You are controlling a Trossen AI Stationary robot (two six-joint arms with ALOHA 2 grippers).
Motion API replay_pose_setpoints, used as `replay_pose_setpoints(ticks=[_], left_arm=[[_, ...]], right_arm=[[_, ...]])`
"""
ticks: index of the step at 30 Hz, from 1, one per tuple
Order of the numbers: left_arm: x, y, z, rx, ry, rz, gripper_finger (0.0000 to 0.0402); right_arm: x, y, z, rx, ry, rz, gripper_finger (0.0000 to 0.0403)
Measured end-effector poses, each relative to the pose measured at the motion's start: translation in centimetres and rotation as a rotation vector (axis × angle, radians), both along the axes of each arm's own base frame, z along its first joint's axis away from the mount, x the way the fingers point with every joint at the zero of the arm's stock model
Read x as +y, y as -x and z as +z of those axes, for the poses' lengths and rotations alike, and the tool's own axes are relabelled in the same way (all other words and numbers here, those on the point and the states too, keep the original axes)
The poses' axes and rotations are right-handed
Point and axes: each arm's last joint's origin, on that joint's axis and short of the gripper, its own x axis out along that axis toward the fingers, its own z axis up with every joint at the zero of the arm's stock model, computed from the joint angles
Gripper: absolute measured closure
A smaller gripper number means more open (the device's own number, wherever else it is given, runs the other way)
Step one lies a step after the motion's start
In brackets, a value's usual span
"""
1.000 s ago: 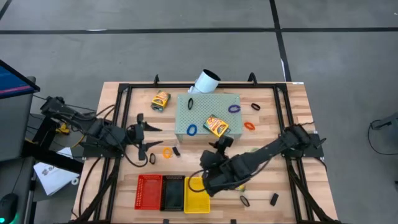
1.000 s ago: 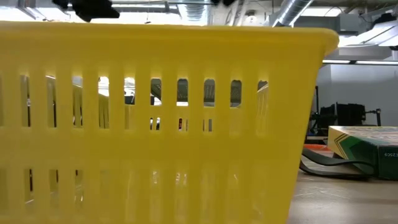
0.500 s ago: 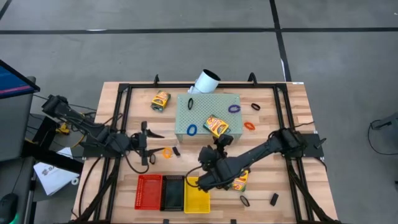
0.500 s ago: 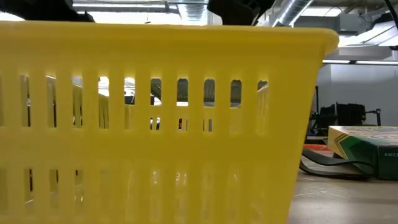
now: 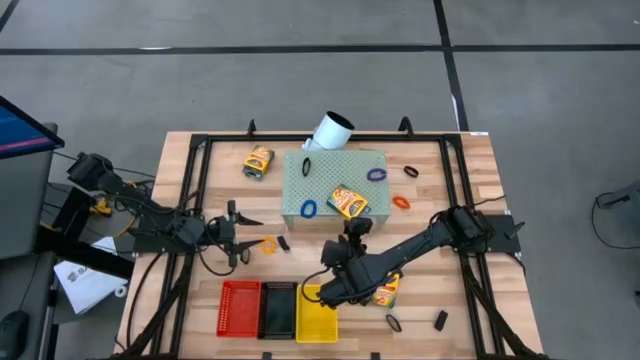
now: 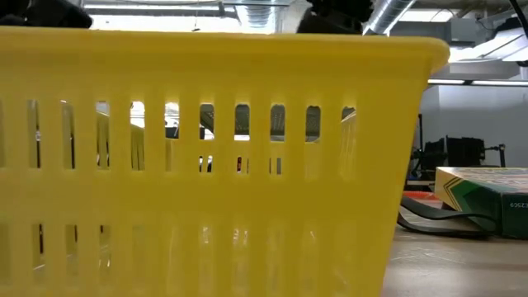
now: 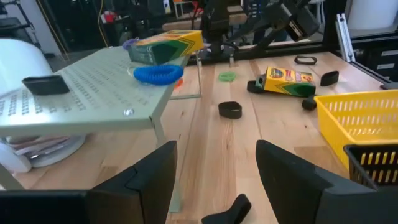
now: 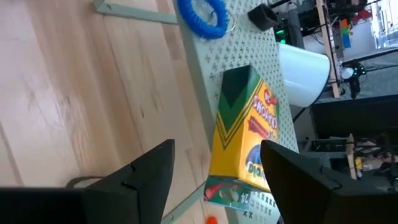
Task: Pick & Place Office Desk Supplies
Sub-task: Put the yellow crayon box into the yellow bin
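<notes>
Two hands spread, empty | left hand [image 5: 240, 236] | right hand [image 5: 357, 227] | slotted yellow basket [image 5: 316, 318] | perforated block [image 5: 320, 178]

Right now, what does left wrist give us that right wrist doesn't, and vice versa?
Left wrist only: the yellow basket, a crayon box on the table, a black clip and a green loop on the wood, and the right arm farther off. Both: the white tube, the pale green perforated block, its blue loop, the crayon box on the block, and open fingers.
</notes>
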Motion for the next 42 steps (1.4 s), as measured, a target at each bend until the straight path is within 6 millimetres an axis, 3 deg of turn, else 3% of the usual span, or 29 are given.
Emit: replay_pose_setpoints(ticks=[13,34,42], left_arm=[[-0.2,-0.1,-0.7,0.033,-0.045,-0.037,0.0188],[-0.3,-0.2,-0.8,0.039,-0.051,-0.066,0.0188],[-0.3,-0.2,-0.8,0.040,-0.046,-0.091,0.0188]], right_arm=[[-1.3,0.9,-3.4,0.113,0.073,-0.012,0.0168],[-3.6,0.2,-2.8,0.131,0.149,-0.038,0.0179],[-3.9,0.6,-3.9,0.170,0.157,-0.042,0.0187]])
